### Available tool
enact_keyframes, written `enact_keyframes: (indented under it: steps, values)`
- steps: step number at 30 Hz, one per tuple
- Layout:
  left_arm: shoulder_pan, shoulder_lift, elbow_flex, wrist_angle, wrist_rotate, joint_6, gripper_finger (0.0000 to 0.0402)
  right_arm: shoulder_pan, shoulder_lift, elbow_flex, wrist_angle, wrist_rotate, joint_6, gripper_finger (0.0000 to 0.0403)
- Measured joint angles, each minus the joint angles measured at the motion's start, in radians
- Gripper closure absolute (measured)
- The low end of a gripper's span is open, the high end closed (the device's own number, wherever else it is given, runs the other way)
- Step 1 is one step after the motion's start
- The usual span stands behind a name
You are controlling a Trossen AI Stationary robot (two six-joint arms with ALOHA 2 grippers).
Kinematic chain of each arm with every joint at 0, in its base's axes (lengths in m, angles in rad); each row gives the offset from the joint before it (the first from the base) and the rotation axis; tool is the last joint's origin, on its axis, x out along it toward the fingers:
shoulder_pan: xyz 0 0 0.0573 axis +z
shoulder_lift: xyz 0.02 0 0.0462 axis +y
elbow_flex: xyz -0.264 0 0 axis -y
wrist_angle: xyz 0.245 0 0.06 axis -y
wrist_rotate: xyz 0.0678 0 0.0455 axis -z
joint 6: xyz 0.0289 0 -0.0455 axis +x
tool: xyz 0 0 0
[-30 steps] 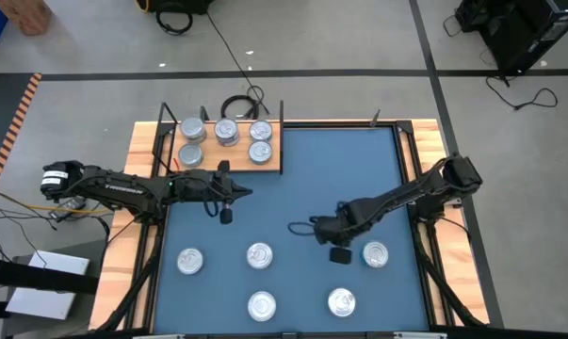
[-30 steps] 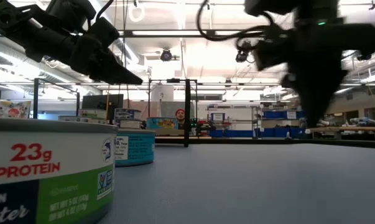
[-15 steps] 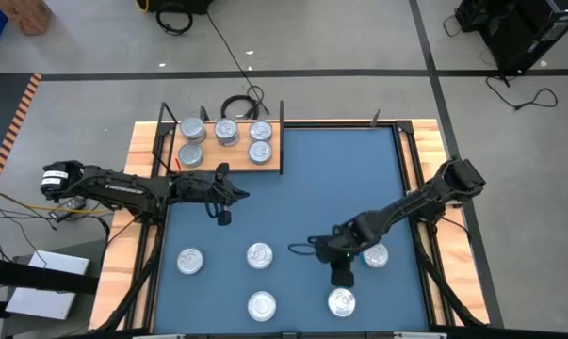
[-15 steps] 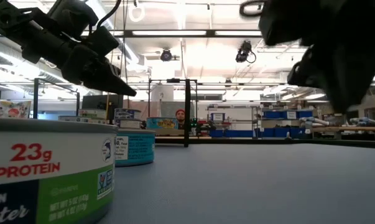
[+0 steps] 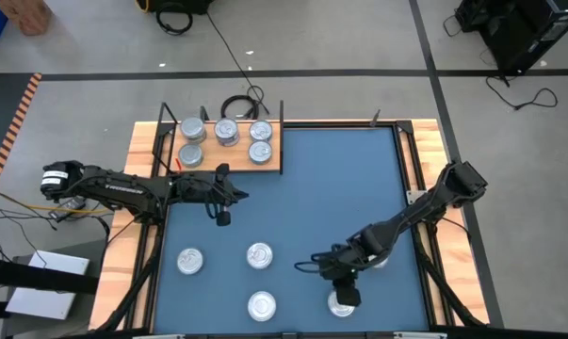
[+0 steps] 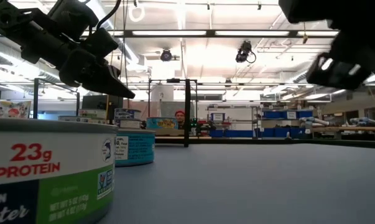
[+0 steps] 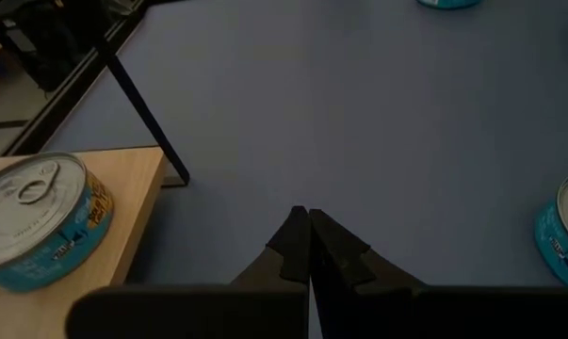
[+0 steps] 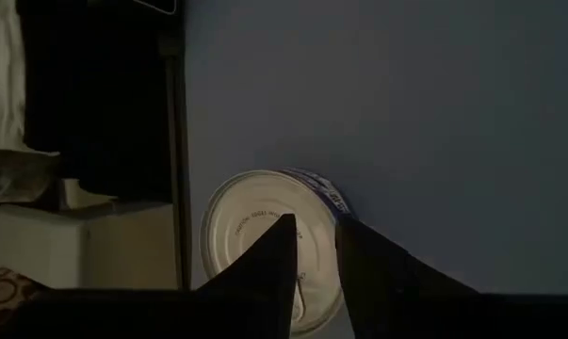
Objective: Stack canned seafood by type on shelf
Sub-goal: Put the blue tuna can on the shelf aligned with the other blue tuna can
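Now right gripper (image 5: pixel 344 294) hovers over a tin (image 5: pixel 341 303) near the mat's (image 5: pixel 302 188) front edge, fingers slightly apart, gripping nothing. Left gripper (image 5: pixel 223 217) hangs shut near the shelf (image 5: pixel 222 155).

1. The shelf (image 5: pixel 222 151) sits at the table's (image 5: pixel 293 188) far-left corner, carrying five tins (image 5: pixel 226 132).
2. Four tins lie near the near edge: one toward the left (image 5: pixel 189 260), two toward the middle (image 5: pixel 261 305), one toward the right.
3. A fifth tin (image 5: pixel 341 303) lies under the right gripper (image 5: pixel 348 294).

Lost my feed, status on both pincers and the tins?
Left pincer shut, empty, waiting beside shelf. Right pincer slightly open over front-right tin, not gripping. Five tins shelved. Nothing blocking.
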Motion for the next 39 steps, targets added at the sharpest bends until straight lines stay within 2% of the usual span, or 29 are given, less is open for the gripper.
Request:
enact_keyframes:
  steps: [21,26,32,39]
  values:
    - [0.000,0.000,0.000,0.001,0.000,-0.050,0.0396,0.001,0.001,-0.150,0.122,-0.043,-0.058,0.0326]
    - [0.000,0.000,0.000,0.001,0.000,-0.071,0.0396,-0.005,-0.001,-0.170,0.139,-0.060,-0.058,0.0344]
    - [0.000,0.000,0.000,0.001,0.000,-0.077,0.0396,-0.029,-0.002,-0.168,0.136,-0.068,-0.062,0.0393]
    - [0.000,0.000,0.000,0.001,0.000,-0.098,0.0396,-0.062,-0.001,-0.169,0.130,-0.045,-0.032,0.0398]
